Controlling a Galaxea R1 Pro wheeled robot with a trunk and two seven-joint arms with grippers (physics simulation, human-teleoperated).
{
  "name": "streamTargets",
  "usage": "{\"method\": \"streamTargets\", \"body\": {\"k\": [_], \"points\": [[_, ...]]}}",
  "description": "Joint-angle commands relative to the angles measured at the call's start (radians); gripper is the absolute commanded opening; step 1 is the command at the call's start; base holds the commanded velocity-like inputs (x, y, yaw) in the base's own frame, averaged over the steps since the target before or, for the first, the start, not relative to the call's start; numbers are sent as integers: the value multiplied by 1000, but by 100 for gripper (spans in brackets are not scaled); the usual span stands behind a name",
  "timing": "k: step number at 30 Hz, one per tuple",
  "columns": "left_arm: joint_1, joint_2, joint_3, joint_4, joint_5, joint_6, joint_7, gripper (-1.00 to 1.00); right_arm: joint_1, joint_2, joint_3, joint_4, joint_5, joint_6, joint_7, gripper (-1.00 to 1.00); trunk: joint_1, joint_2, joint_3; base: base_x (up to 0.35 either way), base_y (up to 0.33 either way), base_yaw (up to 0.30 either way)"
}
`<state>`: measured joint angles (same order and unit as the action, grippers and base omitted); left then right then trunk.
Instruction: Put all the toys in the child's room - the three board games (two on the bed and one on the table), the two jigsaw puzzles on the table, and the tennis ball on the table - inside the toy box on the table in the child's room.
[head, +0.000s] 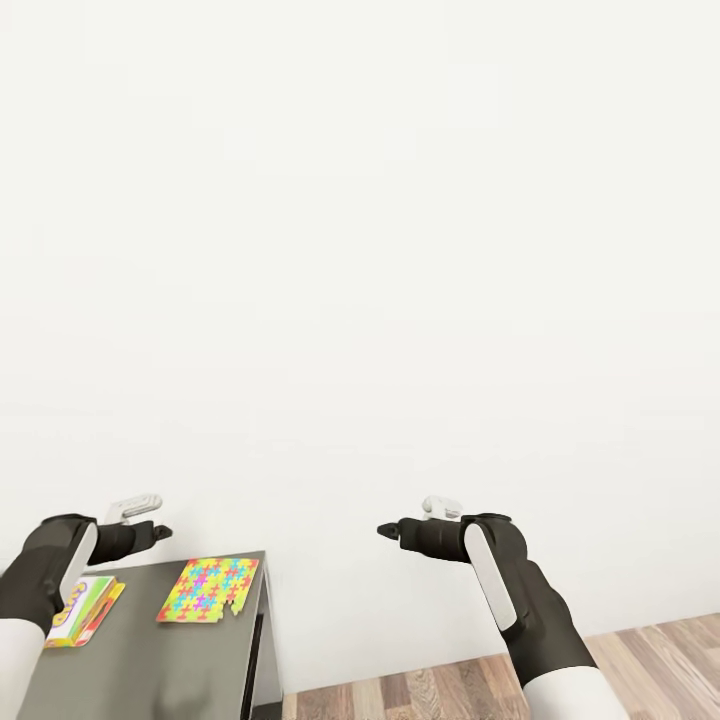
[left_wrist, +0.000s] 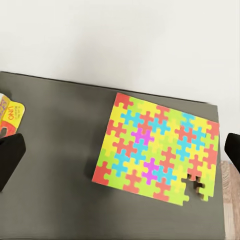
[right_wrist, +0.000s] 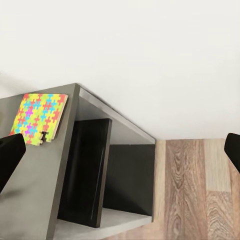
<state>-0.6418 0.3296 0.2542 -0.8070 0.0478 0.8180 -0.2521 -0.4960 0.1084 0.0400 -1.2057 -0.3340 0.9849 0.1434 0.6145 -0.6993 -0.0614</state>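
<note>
Dark grey bench (head: 140, 650) carried one jigsaw puzzle (head: 209, 589) near its far right corner and a game box (head: 82, 610) well apart to its left, partly behind the left arm. Judging from this, the robot was at the approach stage, nothing yet collected. Left claw (head: 160, 533) hovered above the bench between the two, its fingers apart in the wrist view and empty. Right claw (head: 385, 531) hung off the bench's end over the wood floor (head: 640, 670), likewise apart and empty. Next, the left claw would need lowering onto the puzzle's edge.
</note>
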Motion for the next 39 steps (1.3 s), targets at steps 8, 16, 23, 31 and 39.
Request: {"method": "streamTargets", "body": {"k": [8,16,23,31,39], "points": [[-1,-1,-1,36,4,-5,30,100,-1,1,-1,0,10,4,11,100,0,-2,-14,0,0,0],[-1,-1,-1,43,5,-9,35,100,-1,1,-1,0,10,5,13,100,0,-2,-28,0,0,0],[-1,0,0,44,9,-12,27,100,-1,1,-2,0,10,1,14,100,0,-2,-39,0,0,0],[-1,-3,-11,45,10,-88,19,100,-1,-1,-2,0,10,-6,15,100,0,-2,-52,0,0,0],[-1,-4,-84,46,11,-143,16,100,-1,0,-2,0,10,-8,15,100,0,-2,-65,0,0,0]]}}
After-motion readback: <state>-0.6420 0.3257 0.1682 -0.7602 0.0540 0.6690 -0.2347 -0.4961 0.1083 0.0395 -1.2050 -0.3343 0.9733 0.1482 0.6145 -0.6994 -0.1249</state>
